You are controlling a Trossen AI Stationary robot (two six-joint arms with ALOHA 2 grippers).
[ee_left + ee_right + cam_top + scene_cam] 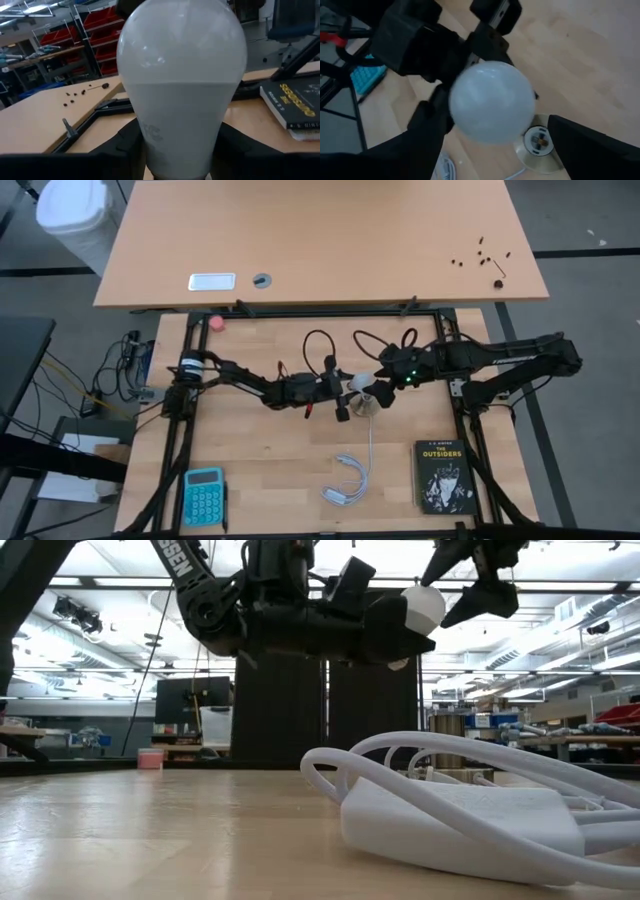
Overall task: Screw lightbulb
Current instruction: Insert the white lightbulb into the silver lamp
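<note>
Wooden tabletop (290, 470) inside the black frame lies mostly bare. A calculator (203, 495) sits at seven o'clock, a white cable (347, 480) at six and a book (442, 475) at five, all well apart from the centre. A second desk (320, 240) adjoins the far edge at twelve o'clock, carrying small dark screws (482, 252).

Left arm reaches in from nine o'clock to the centre, nearly level. The left gripper (442, 102) is clamped narrow on the bulb (492, 102) at its neck, globe pointing toward three o'clock, raised clear of the table. The socket (540, 145) rests on the table just below and beside the bulb, not touching it.

Right arm extends from three o'clock. The right gripper (392, 385) has its jaws wide, flanking the globe without gripping it.
</note>
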